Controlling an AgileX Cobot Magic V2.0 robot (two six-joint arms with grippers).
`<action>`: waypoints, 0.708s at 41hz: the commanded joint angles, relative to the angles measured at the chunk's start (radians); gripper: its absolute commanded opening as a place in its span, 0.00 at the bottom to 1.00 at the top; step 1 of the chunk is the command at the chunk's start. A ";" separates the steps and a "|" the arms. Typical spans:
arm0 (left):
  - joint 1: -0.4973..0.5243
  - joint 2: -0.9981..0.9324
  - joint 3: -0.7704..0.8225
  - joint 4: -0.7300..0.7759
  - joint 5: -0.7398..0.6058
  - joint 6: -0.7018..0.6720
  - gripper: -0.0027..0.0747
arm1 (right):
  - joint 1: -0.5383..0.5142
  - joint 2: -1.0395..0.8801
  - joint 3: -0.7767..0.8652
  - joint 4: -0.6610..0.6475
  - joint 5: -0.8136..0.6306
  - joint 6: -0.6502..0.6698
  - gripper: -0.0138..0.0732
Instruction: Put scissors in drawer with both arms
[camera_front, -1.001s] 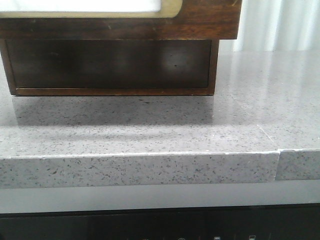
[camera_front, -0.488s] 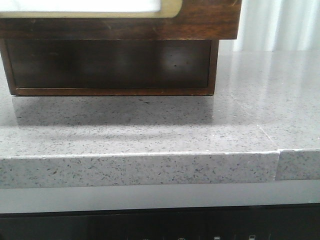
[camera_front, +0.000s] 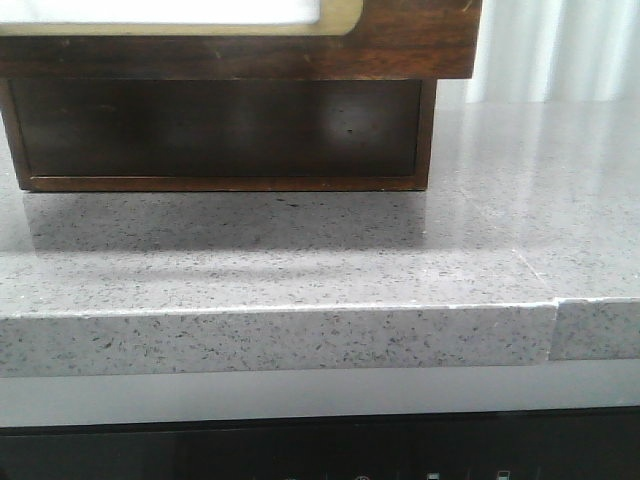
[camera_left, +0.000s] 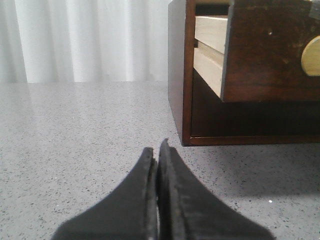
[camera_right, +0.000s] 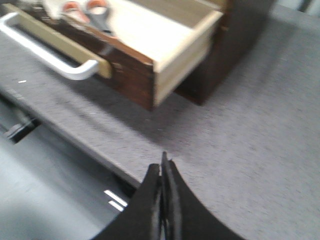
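Observation:
The drawer (camera_right: 150, 75) stands pulled out of the dark wooden cabinet (camera_front: 225, 135). Its brown front with the white panel and cream rim shows at the top of the front view (camera_front: 400, 45). The scissors (camera_right: 92, 17), grey with orange-lined loops, lie inside the drawer near its front. My right gripper (camera_right: 162, 167) is shut and empty above the counter, well away from the drawer. My left gripper (camera_left: 156, 150) is shut and empty, low over the counter beside the cabinet's corner (camera_left: 182, 100). Neither gripper shows in the front view.
A speckled grey stone counter (camera_front: 320, 270) bears the cabinet; its front edge (camera_front: 280, 340) has a seam at the right. The drawer has a white bar handle (camera_right: 45, 50). White curtains (camera_left: 85, 40) hang behind. A dark strip (camera_front: 320, 445) lies below the counter edge.

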 joint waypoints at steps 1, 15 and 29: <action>-0.007 -0.020 0.024 -0.007 -0.089 -0.008 0.01 | -0.114 -0.047 0.055 -0.010 -0.143 0.000 0.08; -0.007 -0.020 0.024 -0.007 -0.089 -0.008 0.01 | -0.473 -0.377 0.525 -0.035 -0.583 0.000 0.08; -0.007 -0.020 0.024 -0.007 -0.089 -0.008 0.01 | -0.581 -0.607 0.899 -0.035 -0.838 0.000 0.08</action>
